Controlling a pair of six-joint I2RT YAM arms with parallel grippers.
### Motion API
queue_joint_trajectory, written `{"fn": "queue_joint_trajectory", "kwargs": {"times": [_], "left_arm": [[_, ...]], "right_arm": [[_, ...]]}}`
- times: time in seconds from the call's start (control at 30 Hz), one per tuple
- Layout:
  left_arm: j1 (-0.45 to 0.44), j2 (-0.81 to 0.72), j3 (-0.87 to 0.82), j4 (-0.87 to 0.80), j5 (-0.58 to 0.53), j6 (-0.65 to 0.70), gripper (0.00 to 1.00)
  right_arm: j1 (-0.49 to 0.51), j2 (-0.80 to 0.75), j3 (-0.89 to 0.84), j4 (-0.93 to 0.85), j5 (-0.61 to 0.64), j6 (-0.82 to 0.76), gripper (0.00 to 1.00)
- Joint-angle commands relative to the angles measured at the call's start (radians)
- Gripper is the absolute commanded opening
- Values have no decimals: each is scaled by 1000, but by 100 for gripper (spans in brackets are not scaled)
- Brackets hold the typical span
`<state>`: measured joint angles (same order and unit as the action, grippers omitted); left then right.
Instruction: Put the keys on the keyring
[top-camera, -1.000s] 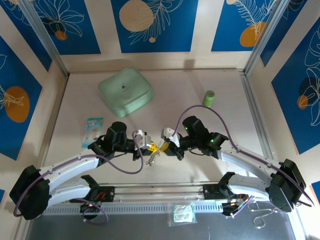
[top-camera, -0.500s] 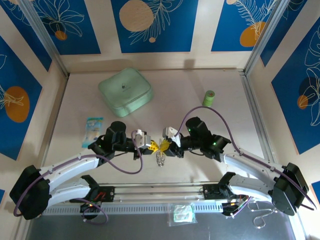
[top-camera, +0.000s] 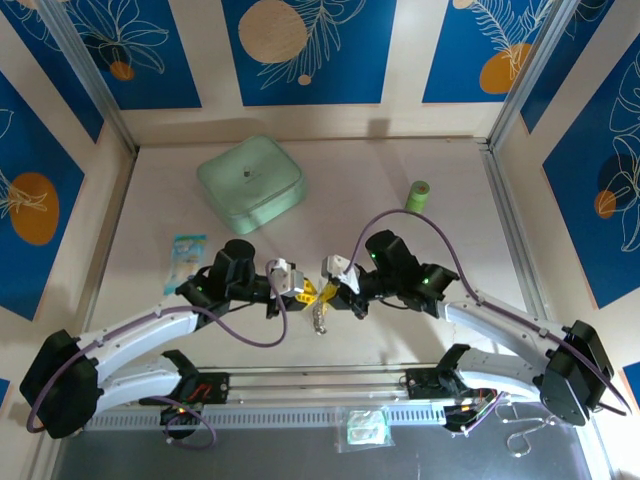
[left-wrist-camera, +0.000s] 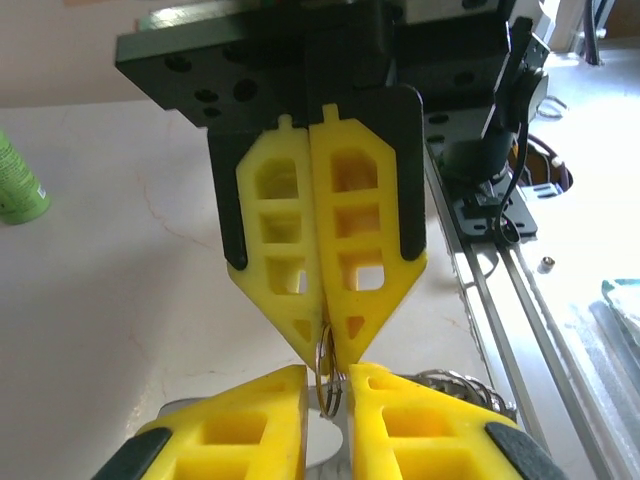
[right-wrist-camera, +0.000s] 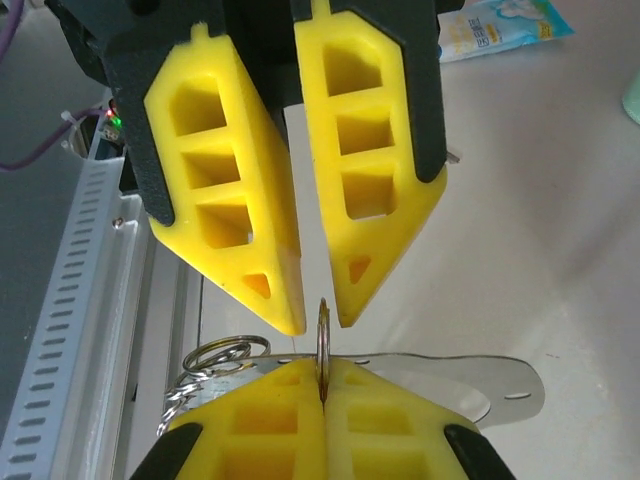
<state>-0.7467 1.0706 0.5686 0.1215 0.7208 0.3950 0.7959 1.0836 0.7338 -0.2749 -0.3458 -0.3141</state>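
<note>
Right gripper was clamped shut on keyring edge; left gripper sat cracked open around same ring, chain at 8 o'clock in right wrist view.

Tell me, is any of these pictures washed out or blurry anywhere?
Left wrist view: glare whitens the surface at far right, and the green roll at the left edge looks soft. Right wrist view: even light, the keyring seen edge-on and fairly crisp. Top view: evenly lit and sharp, with only faint shadows on the table.
</note>
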Motion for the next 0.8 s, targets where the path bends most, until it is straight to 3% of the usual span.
{"fn": "queue_joint_trajectory", "kwargs": {"times": [0.0,0.17,0.33,0.4,0.53,0.67,0.77], "left_arm": [[-9,8,69,-123,-1,92,15],[-9,31,98,-158,2,114,13],[-9,36,106,-169,3,120,0],[-9,28,98,-162,3,118,0],[-10,2,35,-28,11,39,0],[-9,1,-46,190,26,-97,0],[-9,11,-68,255,34,-145,0]], "right_arm": [[15,22,106,-162,20,-106,0],[42,59,184,-227,32,-156,0],[66,71,205,-226,55,-157,0],[58,43,173,-186,55,-133,8],[11,-39,54,-41,-20,-37,24],[-2,-68,-54,120,-67,61,28],[-2,-68,-101,180,-58,97,28]]}}
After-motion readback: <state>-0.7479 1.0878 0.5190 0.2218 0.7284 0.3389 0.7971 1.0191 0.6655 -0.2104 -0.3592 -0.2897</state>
